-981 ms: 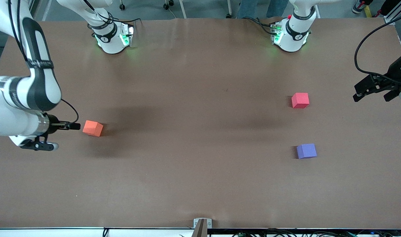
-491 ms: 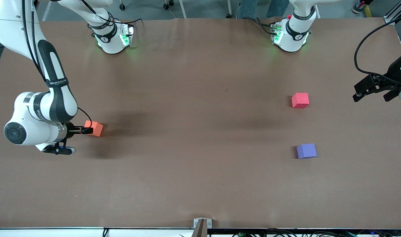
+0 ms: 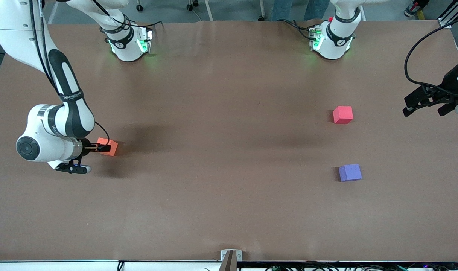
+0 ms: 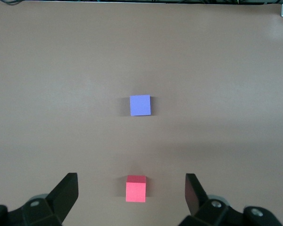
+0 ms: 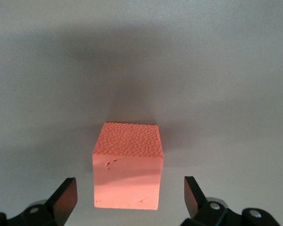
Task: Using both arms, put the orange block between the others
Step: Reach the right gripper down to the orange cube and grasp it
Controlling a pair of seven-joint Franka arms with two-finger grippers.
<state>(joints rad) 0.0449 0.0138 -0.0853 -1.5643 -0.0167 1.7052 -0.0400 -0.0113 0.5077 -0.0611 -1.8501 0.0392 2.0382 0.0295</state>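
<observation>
We see the orange block [image 3: 108, 146] resting on the table [image 3: 221, 158] toward the right arm's end, with the right claw [image 3: 105, 148] low over it, fingers [image 5: 65, 197] spread wide on either side and not gripping. The red-pink cube [image 3: 343, 114] and the purple-blue cube [image 3: 350, 172] sit well apart from it toward the left arm's end, the purple-blue one nearer the front camera. The left claw [image 3: 424, 107] hangs in the air by that end of the table, fingers [image 4: 66, 192] apart, holding nothing

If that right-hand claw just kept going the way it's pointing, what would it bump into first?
Most likely the orange block. The right gripper is low at the block, fingers open on either side of it, and the block sits straight ahead between them. Past it, only bare table shows.
</observation>
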